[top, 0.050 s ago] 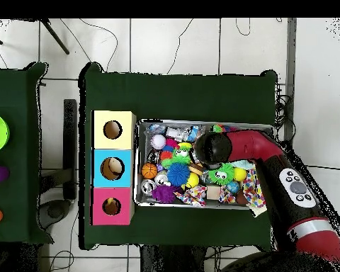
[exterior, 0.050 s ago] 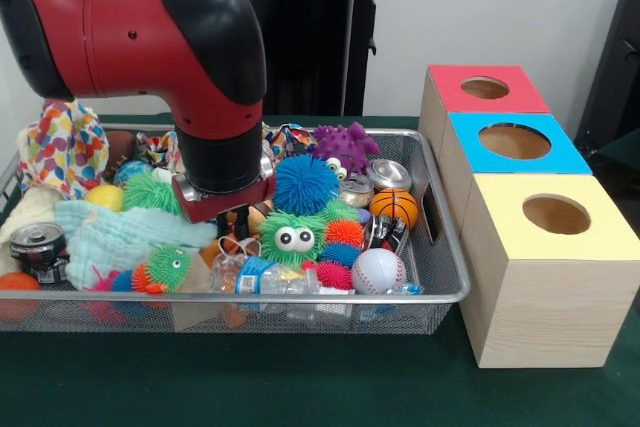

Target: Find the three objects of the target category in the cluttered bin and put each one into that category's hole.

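I am at the searching step, my gripper down in the middle of the cluttered bin among spiky balls, its opening hidden so I cannot tell; next I must lift something toward the holed boxes beside it.

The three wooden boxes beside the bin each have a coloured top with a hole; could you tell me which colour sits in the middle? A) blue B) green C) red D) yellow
A: the blue-topped box stands between the red-topped box and the yellow-topped box, in both views.
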